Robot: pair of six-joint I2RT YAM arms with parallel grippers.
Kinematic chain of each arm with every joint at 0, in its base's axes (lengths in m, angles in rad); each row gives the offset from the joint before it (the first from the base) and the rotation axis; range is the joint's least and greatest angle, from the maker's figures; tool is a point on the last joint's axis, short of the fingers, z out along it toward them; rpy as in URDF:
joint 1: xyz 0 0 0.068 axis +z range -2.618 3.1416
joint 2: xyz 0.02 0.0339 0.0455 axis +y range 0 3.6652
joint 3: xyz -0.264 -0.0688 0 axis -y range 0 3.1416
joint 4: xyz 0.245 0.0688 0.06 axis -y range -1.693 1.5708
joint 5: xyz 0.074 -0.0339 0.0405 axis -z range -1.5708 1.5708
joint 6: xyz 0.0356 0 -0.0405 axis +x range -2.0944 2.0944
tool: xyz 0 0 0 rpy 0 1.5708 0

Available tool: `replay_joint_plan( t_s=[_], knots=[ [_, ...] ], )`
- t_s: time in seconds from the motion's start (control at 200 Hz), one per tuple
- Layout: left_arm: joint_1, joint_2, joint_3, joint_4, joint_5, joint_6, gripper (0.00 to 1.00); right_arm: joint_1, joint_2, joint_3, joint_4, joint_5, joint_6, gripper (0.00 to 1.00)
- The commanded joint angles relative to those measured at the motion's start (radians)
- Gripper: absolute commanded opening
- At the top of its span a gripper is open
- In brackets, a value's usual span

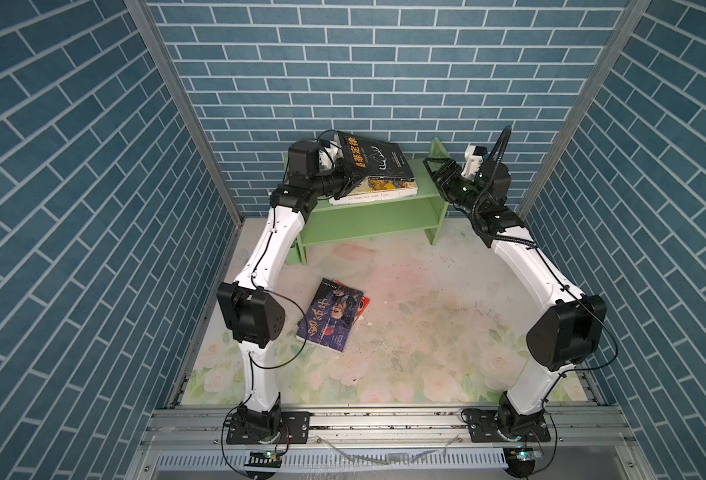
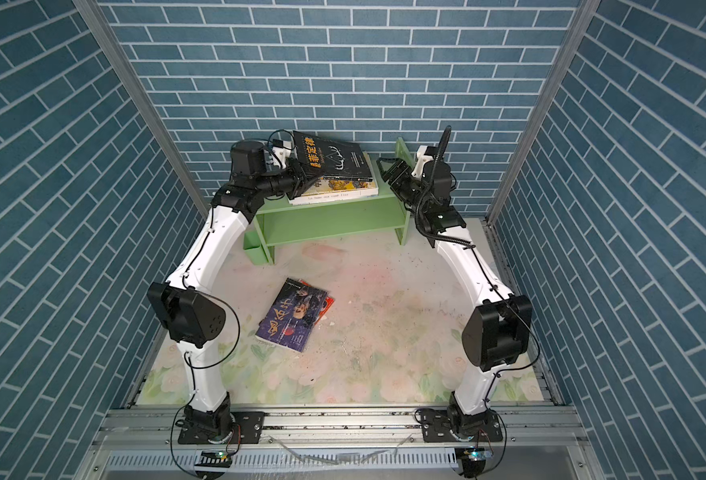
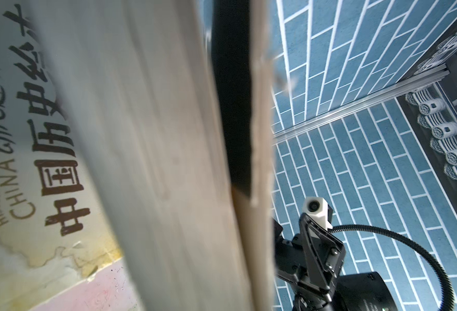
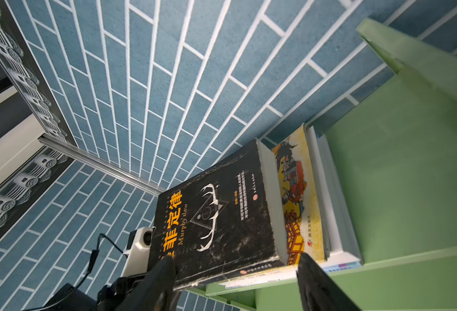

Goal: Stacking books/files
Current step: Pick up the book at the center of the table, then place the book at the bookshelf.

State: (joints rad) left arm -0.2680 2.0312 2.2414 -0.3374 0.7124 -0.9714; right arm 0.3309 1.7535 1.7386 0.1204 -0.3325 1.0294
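Two on desk [image 1: 426, 332] toward 9 o'clock: purple book [image 1: 330, 316] atop red comic [image 1: 364, 302]. Four visible on shelf [image 1: 368, 216] at 12 o'clock; left hand [image 1: 343, 183] clamping tilted black book [image 1: 378, 160], right hand [image 1: 434, 170] wide.

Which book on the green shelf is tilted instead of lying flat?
The black book with orange characters, on top: the left gripper holds one end up, while the yellow book beneath lies flat.

Shelf top [image 4: 397, 175] bare between book stack [image 4: 313, 194] and upright end panel [image 4: 424, 62].
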Motion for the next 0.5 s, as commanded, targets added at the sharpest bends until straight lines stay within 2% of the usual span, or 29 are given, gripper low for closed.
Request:
replay_joint_plan(
  t_s=[0.0, 0.495],
  knots=[
    [0.004, 0.006, 0.073, 0.071, 0.037, 0.028, 0.00, 0.000, -0.050, -0.026, -0.012, 0.033, -0.048, 0.72],
    [0.013, 0.089, 0.124, 0.071, 0.035, 0.010, 0.00, 0.000, -0.069, -0.063, -0.016, 0.055, -0.046, 0.72]
  ],
)
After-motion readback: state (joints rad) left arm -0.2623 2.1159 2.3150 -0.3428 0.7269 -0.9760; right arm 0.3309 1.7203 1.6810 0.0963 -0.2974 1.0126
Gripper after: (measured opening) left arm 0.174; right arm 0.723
